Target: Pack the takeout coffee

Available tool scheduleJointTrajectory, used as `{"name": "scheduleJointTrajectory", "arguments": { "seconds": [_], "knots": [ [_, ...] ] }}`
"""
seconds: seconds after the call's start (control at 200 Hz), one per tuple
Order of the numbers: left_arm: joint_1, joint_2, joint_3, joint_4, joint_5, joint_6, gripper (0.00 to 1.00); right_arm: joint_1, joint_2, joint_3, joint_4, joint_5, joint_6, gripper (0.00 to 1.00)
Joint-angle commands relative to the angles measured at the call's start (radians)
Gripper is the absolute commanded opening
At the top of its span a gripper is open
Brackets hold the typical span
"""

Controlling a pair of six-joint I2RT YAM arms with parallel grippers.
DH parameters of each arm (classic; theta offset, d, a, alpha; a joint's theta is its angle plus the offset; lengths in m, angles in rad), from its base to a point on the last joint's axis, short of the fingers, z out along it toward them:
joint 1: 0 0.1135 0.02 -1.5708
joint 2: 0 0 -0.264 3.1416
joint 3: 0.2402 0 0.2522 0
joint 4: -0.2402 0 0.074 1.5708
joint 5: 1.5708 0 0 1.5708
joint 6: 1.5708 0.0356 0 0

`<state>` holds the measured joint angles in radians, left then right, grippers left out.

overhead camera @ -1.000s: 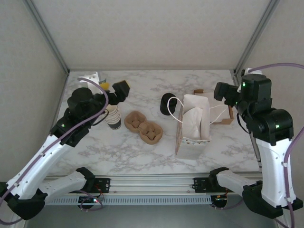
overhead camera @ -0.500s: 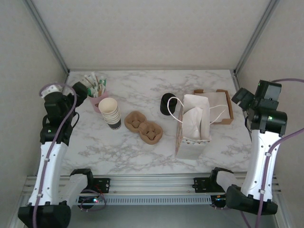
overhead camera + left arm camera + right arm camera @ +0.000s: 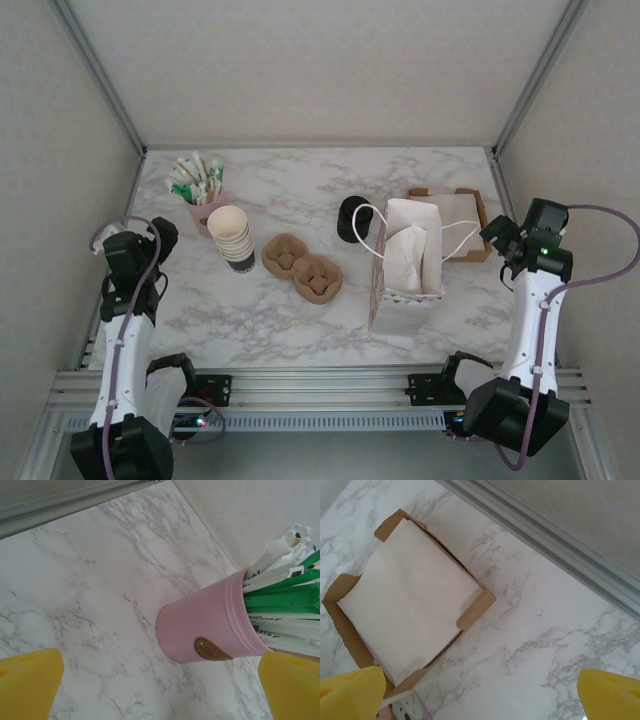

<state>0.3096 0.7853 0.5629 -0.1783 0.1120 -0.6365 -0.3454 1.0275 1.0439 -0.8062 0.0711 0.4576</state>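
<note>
The takeout coffee is out of view. My left gripper is drawn back to the table's left edge, open and holding nothing. In the left wrist view its yellow fingertips stand wide apart over bare marble, short of the pink cup. My right gripper is drawn back to the right edge, also open and holding nothing. In the right wrist view it hovers over marble just beside the brown napkin box. A white paper bag stands open at centre right.
The pink cup of sachets and a stack of lidless paper cups stand at the left. A brown two-cup carrier lies in the middle, holding no cups. A black cylinder sits behind it. The napkin box is behind the bag.
Both arms have pulled back from over the table to its left and right edges. The grippers stayed open and nothing on the table moved.
</note>
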Motion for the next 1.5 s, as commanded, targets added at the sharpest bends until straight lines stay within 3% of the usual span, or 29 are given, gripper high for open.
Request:
{"name": "scheduleJointTrajectory", "arguments": {
  "seconds": [0.0, 0.165, 0.451, 0.776, 0.966, 1.232, 1.497],
  "knots": [
    [0.009, -0.029, -0.052, 0.083, -0.019, 0.010, 1.00, -0.006, -0.048, -0.080, 0.134, -0.030, 0.000, 0.99],
    [0.007, -0.057, -0.167, 0.186, -0.042, 0.041, 1.00, 0.023, -0.123, -0.263, 0.336, -0.019, -0.033, 0.99],
    [-0.024, -0.205, -0.416, 0.493, -0.059, 0.155, 1.00, 0.168, -0.168, -0.513, 0.672, 0.170, -0.077, 0.99],
    [-0.072, -0.292, -0.556, 0.741, -0.196, 0.267, 1.00, 0.222, -0.133, -0.720, 1.069, 0.209, -0.150, 0.99],
    [-0.101, -0.131, -0.565, 0.898, -0.142, 0.366, 1.00, 0.252, -0.034, -0.755, 1.216, 0.224, -0.177, 0.99],
    [-0.135, 0.215, -0.488, 1.103, -0.077, 0.421, 1.00, 0.306, 0.193, -0.744, 1.420, 0.231, -0.200, 0.99],
    [-0.185, 0.454, -0.419, 1.277, -0.123, 0.461, 0.99, 0.351, 0.358, -0.691, 1.549, 0.236, -0.268, 0.99]
  ]
}}
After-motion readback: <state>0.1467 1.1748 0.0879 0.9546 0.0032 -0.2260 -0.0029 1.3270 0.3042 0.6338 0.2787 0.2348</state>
